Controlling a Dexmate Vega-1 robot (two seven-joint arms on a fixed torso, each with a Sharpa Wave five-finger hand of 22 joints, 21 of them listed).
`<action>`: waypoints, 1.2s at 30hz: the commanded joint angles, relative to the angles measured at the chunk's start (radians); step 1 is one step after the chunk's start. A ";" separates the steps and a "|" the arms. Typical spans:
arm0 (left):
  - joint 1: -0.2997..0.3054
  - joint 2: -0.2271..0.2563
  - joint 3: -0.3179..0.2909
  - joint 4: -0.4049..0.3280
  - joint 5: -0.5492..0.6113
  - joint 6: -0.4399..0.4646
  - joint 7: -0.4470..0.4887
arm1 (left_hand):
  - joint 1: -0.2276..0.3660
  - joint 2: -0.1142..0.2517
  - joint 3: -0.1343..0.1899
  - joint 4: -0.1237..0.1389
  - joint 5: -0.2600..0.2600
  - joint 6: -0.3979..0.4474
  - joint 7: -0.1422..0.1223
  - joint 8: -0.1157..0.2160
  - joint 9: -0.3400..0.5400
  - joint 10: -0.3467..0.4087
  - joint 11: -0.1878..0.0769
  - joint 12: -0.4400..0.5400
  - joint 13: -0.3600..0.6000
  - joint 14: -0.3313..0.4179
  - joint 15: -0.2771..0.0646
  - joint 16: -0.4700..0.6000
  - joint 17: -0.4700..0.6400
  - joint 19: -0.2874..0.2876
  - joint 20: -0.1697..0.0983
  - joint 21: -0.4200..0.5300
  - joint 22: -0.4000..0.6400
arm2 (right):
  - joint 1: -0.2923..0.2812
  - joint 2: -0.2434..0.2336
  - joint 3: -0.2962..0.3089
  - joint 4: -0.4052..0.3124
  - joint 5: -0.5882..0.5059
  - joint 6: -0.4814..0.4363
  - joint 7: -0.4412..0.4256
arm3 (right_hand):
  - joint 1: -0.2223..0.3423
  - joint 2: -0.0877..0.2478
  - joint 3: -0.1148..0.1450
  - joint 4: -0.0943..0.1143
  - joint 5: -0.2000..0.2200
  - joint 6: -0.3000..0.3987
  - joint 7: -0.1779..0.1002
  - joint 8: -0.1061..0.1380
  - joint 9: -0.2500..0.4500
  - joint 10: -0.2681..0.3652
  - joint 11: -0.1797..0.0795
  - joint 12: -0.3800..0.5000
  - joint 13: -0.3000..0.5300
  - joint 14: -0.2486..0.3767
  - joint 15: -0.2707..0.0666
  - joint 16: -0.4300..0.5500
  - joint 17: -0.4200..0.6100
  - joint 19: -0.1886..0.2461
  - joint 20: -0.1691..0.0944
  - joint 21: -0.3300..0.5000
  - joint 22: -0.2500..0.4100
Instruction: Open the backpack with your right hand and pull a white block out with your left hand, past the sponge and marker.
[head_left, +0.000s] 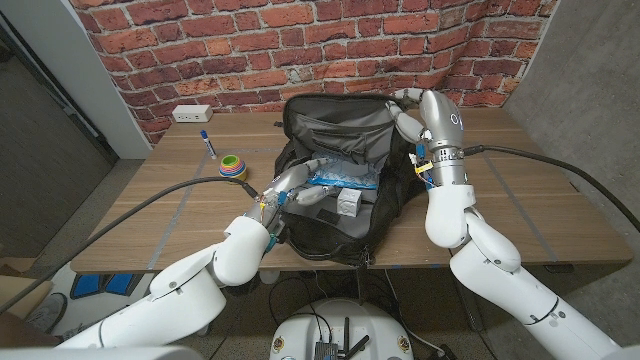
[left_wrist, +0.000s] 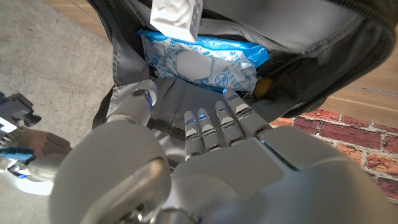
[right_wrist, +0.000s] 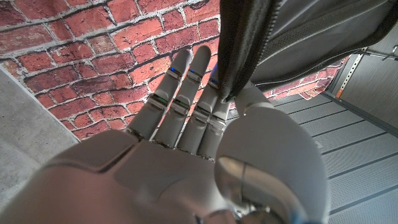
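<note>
Near the middle of the wooden bench (head_left: 560, 215): a black backpack (head_left: 300, 235) lying open, flap raised toward the brick wall (head_left: 300, 40), grey lining showing.

Inside the opening: a white block (head_left: 349, 204) toward the robot's right side, just beside a blue-and-white plastic packet (head_left: 340, 180). Seen again from the left wrist camera, with the white block (left_wrist: 177, 18) resting on the grey lining beside the packet (left_wrist: 202, 62). Something small and yellowish beside the packet, too hidden to name.

Left robot hand (head_left: 285, 190) reaching into the backpack's mouth from the robot's left, fingers (left_wrist: 214, 121) extended side by side on the grey lining, thumb held apart, nothing gripped. Fingertips close to the packet, short of the white block, not touching it.

Right robot hand (head_left: 412, 112) at the upper right rim of the flap, pinching the zippered black edge (right_wrist: 233, 56) between thumb and fingers, other fingers (right_wrist: 180, 87) straight, holding the flap up.

Left of the backpack on the bench: a stack of coloured rings (head_left: 233, 166), a blue marker (head_left: 207, 143) farther back, and a white power strip (head_left: 191, 113) near the wall.
</note>
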 joint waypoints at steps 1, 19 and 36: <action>-0.159 0.007 0.119 0.006 0.084 0.105 -0.135 | 0.022 -0.007 -0.008 -0.001 0.005 -0.009 -0.009 -0.004 0.004 -0.006 -0.003 -0.002 0.005 -0.012 -0.079 -0.006 0.003 -0.013 -0.065 -0.003 0.004 | 0.019 -0.002 0.005 0.005 0.000 0.016 0.011 | 0.005 0.011 0.007 0.002 0.005 0.009 -0.002 0.002 0.004 0.006 0.005 0.001 0.003 0.008 -0.071 -0.001 0.003 -0.002 -0.125 0.006 0.002; -0.372 0.018 0.258 -0.001 0.191 0.231 -0.395 | 0.077 -0.042 -0.049 0.009 0.001 -0.045 -0.031 -0.007 0.004 -0.031 -0.015 -0.005 0.007 -0.069 -0.089 -0.006 0.003 -0.055 -0.072 -0.008 0.004 | 0.029 0.004 0.014 0.024 0.016 0.028 0.006 | 0.003 0.010 0.006 0.003 0.006 0.009 -0.001 -0.005 0.005 0.006 0.006 -0.001 0.011 0.009 -0.069 -0.004 0.009 -0.006 -0.125 0.015 0.002; -0.577 0.009 0.407 0.011 0.371 0.290 -0.675 | 0.118 -0.075 -0.069 0.003 0.000 -0.040 -0.040 0.004 0.005 -0.016 -0.042 0.001 0.007 -0.052 -0.109 0.003 0.003 -0.058 -0.066 -0.006 0.003 | 0.040 0.013 0.016 0.051 0.040 0.049 -0.007 | 0.003 0.010 0.006 0.003 0.007 0.010 -0.002 -0.009 0.005 0.007 0.004 -0.005 0.014 0.010 -0.070 -0.007 0.013 -0.009 -0.124 0.023 0.001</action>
